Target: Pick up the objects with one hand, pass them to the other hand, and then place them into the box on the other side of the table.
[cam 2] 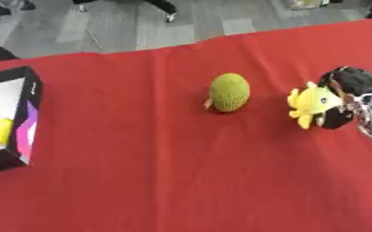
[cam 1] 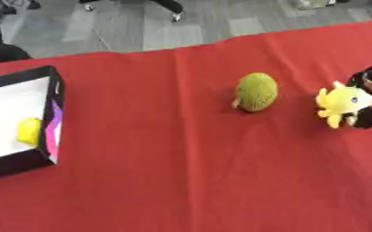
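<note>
A yellow plush toy with small limbs sits at the right side of the red table, and my right hand has its black fingers curled around it from the right. A green knobbly fruit-shaped toy lies by itself near the table's middle, left of the plush. At the left edge stands a black box with a white inside, and a small yellow object lies in it. My left hand shows in neither view.
The red cloth covers the whole table. Grey floor and chair legs lie beyond the far edge. The box has a purple and pink pattern on its right wall.
</note>
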`<state>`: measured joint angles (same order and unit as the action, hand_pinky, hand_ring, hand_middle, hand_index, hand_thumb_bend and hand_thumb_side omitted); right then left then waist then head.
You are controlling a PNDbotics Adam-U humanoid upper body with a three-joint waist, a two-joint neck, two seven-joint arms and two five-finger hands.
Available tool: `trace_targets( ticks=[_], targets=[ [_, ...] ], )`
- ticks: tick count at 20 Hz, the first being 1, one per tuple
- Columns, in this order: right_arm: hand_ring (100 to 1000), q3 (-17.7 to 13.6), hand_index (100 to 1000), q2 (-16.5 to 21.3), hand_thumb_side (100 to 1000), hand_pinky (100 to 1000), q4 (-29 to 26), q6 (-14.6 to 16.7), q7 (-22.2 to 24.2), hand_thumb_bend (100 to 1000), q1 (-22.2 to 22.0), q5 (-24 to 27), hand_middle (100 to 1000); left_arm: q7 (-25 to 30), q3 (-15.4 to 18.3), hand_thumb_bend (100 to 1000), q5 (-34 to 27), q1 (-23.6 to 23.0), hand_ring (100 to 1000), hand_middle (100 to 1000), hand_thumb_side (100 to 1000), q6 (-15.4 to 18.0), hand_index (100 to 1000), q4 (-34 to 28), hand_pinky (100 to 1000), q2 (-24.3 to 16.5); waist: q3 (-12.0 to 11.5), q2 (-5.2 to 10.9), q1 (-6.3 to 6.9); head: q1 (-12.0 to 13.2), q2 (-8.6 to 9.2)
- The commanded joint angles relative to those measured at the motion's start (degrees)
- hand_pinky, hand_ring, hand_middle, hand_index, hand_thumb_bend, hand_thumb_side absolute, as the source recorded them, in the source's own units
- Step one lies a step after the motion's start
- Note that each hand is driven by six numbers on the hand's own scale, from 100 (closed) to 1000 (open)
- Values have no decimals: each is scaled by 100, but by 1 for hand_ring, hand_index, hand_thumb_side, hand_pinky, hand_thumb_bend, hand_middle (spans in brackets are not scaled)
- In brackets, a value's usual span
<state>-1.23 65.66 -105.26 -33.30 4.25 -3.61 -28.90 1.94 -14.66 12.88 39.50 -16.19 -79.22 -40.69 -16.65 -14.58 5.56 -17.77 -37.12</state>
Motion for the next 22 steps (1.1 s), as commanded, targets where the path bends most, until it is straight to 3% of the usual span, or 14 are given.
trace_targets(
  ticks=[1, 5, 11, 17, 22],
  targets=[
    [673, -20, 507, 100, 100, 909, -111, -70, -557, 319, -6, 100, 399, -15, 67, 100, 1, 83, 715, 655, 507, -7, 767, -39, 829, -136, -19, 14, 32, 23, 13],
    [657, 28, 485, 70, 100, 894, -146, -106, -1057, 329, -71, 195, 383, -29, 72, 100, -10, 81, 714, 653, 509, -6, 766, -51, 829, -139, -36, 25, 17, 30, 13],
    [656, -3, 498, 135, 100, 876, -369, -62, -1147, 326, -124, 559, 395, -40, 78, 100, -16, 10, 713, 651, 514, -13, 765, -33, 829, -196, 15, 119, -27, 144, -110],
    [650, -95, 499, 265, 100, 784, -871, -167, -1213, 291, 5, 1054, 398, -35, 84, 100, -20, -100, 709, 648, 520, -1, 764, -22, 828, -278, 149, 334, -98, 273, -334],
    [643, -51, 498, 359, 100, 750, -931, 38, -1433, 290, 253, 1627, 396, -24, 83, 100, -27, -165, 706, 646, 530, 3, 763, -18, 829, -302, 251, 539, -165, 370, -658]
  ],
)
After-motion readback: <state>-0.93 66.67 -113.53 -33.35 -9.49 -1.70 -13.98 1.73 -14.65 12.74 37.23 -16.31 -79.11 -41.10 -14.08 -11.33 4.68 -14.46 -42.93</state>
